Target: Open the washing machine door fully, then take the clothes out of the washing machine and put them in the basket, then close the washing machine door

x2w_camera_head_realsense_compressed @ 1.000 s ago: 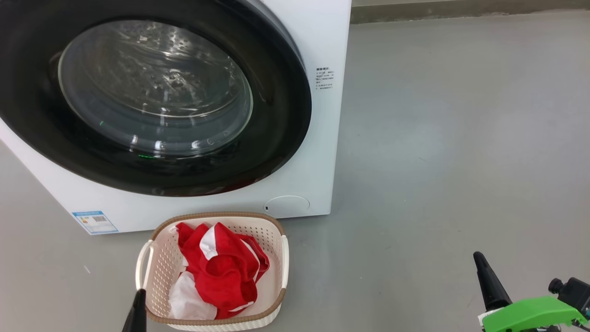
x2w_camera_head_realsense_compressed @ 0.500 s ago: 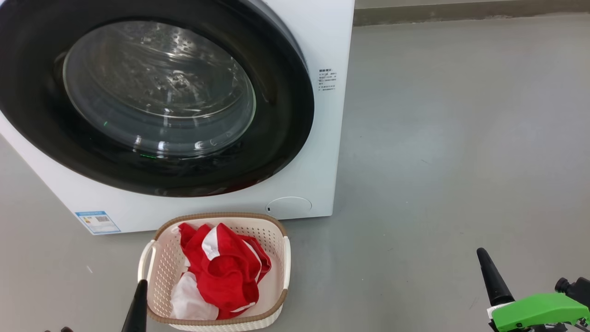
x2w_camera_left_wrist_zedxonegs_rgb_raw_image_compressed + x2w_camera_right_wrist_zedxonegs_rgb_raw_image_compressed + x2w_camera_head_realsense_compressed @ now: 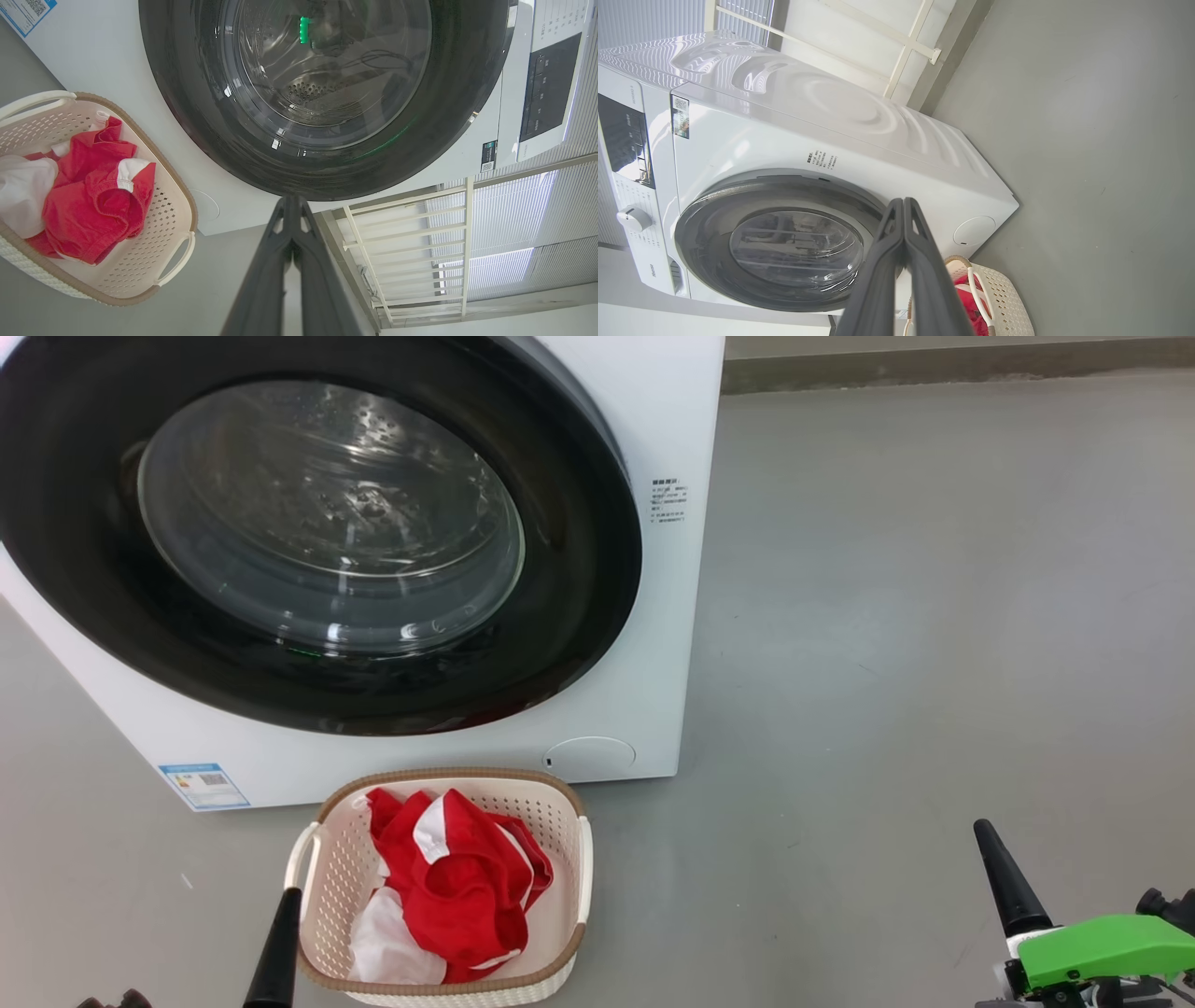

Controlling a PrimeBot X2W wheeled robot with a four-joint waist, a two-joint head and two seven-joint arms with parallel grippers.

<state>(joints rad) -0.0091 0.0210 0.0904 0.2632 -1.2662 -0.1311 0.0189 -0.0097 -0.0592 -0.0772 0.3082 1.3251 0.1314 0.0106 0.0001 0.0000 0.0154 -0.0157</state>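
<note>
Showing both claws clenched and empty: left gripper (image 3: pixel 290 207) and right gripper (image 3: pixel 903 207), smooth dark tapered prongs pressed tip to tip, touching nothing. Glossy black-rimmed door (image 3: pixel 579 569) sits closed on the white washing machine (image 3: pixel 667 411), upper left of the head view. Crumpled red and white clothes (image 3: pixel 457 887) lie in the perforated cream basket (image 3: pixel 448 773), lower centre.

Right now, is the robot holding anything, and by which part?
Nothing is held. The left gripper and the right gripper are both shut and empty. The clothes lie in the basket, with no gripper touching them.
</note>
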